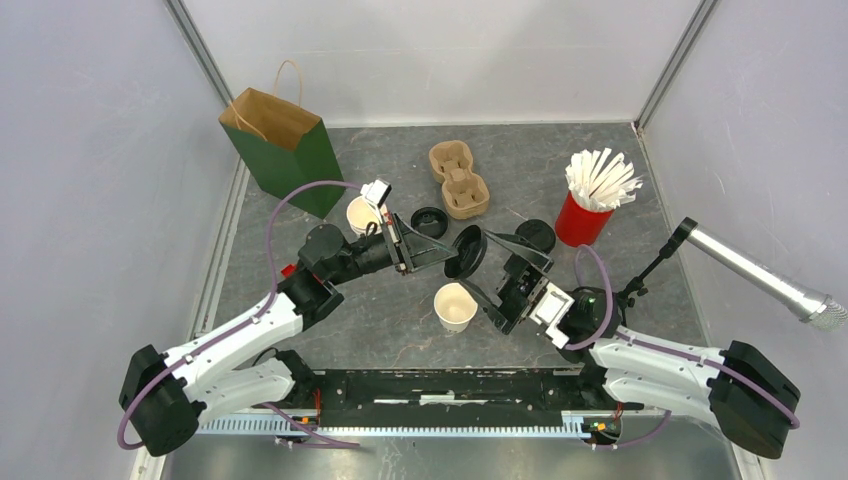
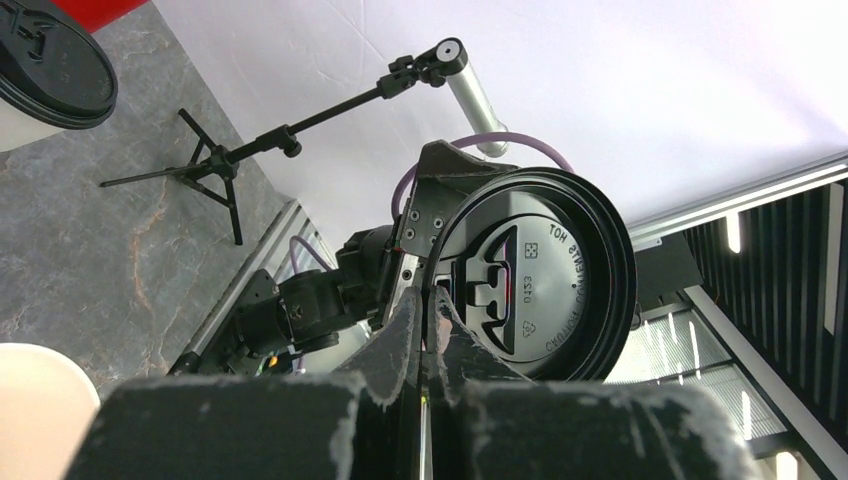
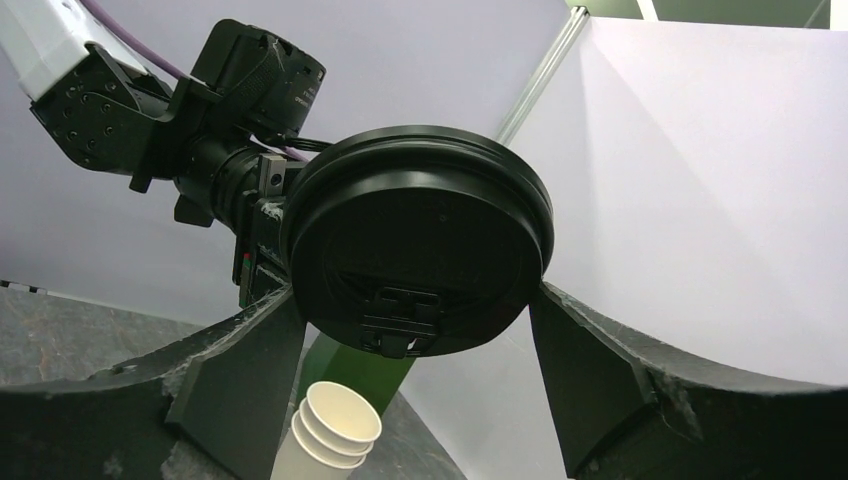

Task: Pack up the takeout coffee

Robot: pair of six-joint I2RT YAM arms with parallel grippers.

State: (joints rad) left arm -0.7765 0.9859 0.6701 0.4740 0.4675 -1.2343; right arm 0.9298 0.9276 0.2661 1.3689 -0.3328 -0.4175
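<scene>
Left end effector (image 2: 432,300) pinches black lid (image 2: 540,270); right end effector (image 3: 415,340) spread, possibly touching lid's rim.

Coffee (image 1: 540,232) is a white paper cup with a round black lid on. It's standing upright on the table (image 1: 400,325), back right, just beside the red cup (image 1: 580,224).

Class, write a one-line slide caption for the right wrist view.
Open right gripper flanks a black lid pinched by the left gripper, stacked white cups in the background.
</scene>
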